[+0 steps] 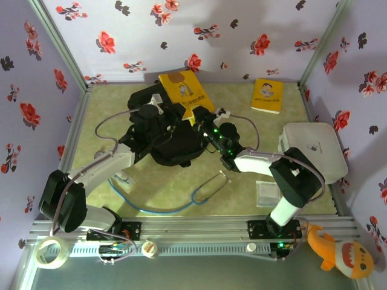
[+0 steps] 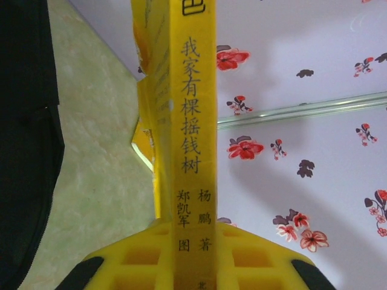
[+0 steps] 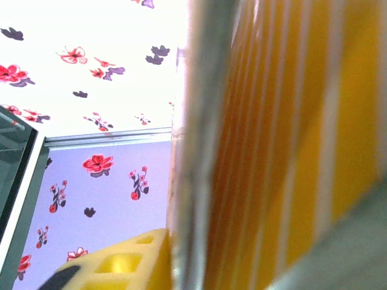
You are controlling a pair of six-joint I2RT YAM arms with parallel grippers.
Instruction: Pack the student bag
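Green table (image 1: 284, 127) — stethoscope (image 1: 197, 196), small book (image 1: 267, 95) near student bag (image 1: 169, 142).

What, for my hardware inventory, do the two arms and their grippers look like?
The left arm and right arm have white links and bulky black joints, each trailed by a grey cable. Green lights glow near the right wrist. The fingers are yellow gridded plastic with black pads.
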